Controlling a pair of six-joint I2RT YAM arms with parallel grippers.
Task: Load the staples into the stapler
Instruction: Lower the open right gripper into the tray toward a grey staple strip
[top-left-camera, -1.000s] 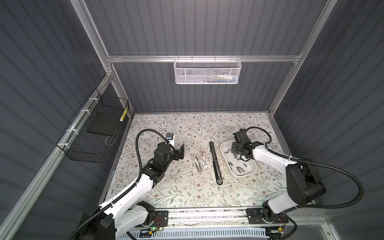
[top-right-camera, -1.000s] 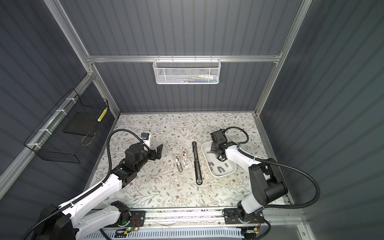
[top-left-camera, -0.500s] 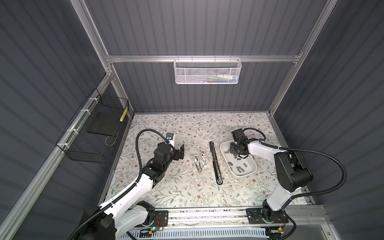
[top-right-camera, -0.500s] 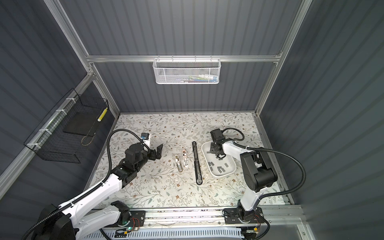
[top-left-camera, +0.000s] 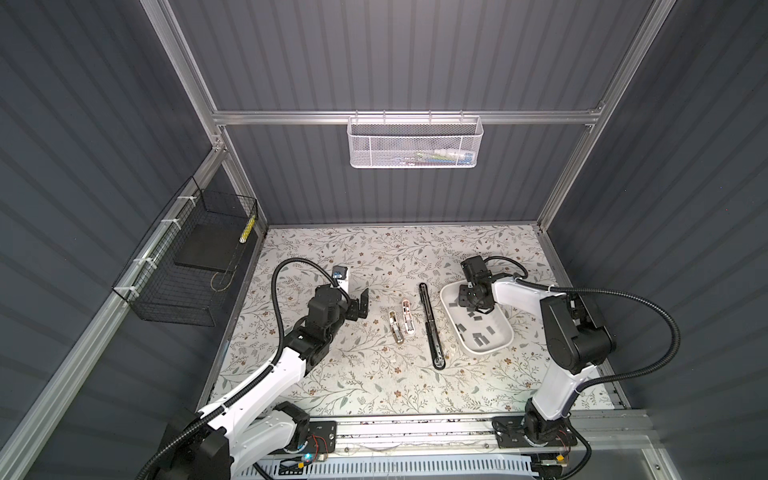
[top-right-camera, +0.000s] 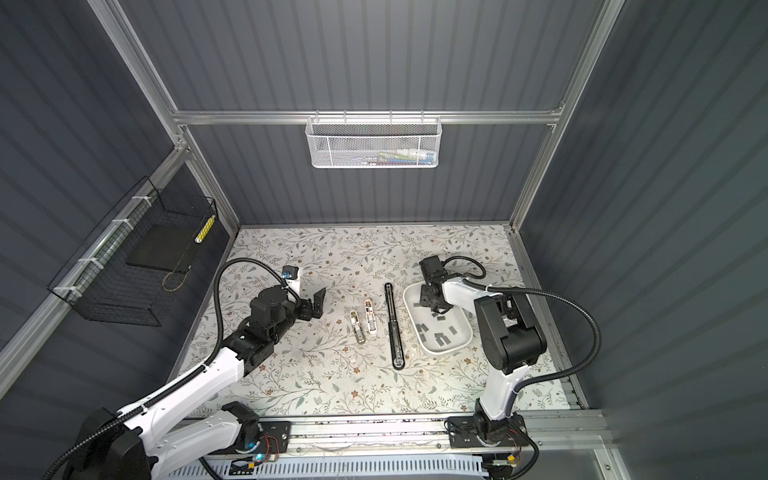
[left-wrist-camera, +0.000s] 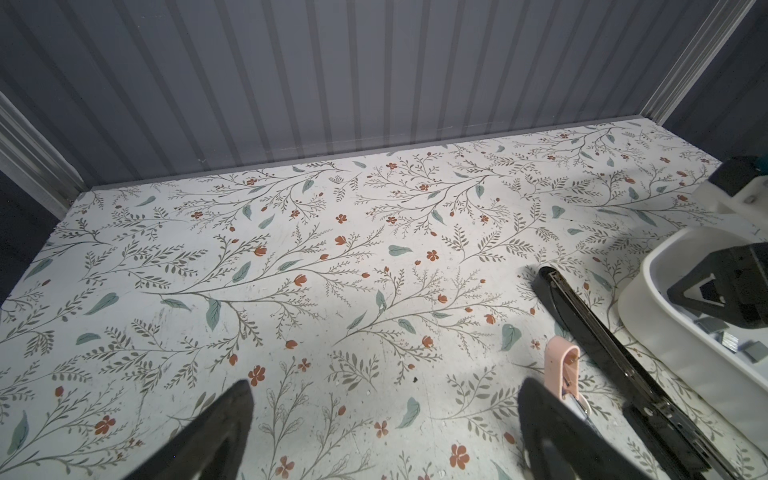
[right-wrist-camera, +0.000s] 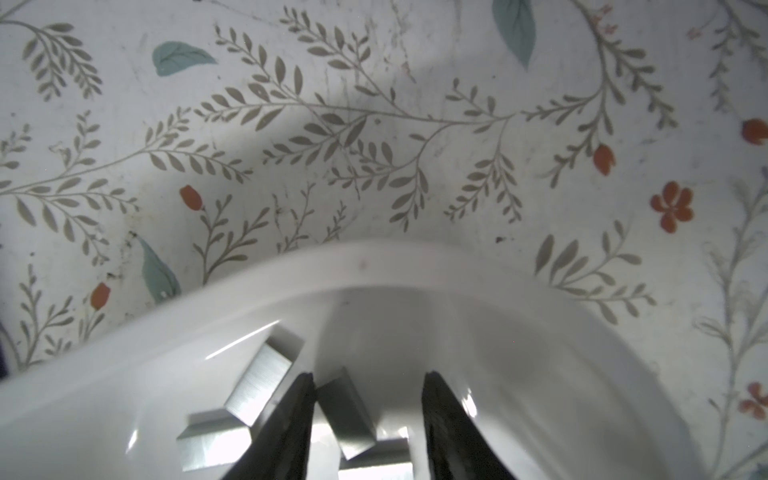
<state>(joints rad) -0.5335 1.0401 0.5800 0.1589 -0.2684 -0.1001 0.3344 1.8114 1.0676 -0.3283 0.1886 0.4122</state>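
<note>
As my right gripper (right-wrist-camera: 369, 376) hung low inside the white tray (right-wrist-camera: 374, 266), the staples (top-left-camera: 482, 340) showed as short, flat, grey metal strips with finely ridged, shiny faces, scattered loose over the tray floor. One strip (right-wrist-camera: 345, 415) lay between my right fingers, against one and clear of the other, so those jaws stood apart and pinched nothing. Just beside the tray, on the flowered table (top-left-camera: 332, 374), the long black stapler (top-left-camera: 430, 324) lay unfolded flat. My left gripper (left-wrist-camera: 386, 382) hovered spread wide and empty, well apart from it. On the back rail a white mesh basket (top-left-camera: 374, 145) held a few items too blurred to name. The black wire basket (top-left-camera: 174, 307) on the side wall held a dark flat slab (top-left-camera: 208, 245).
</note>
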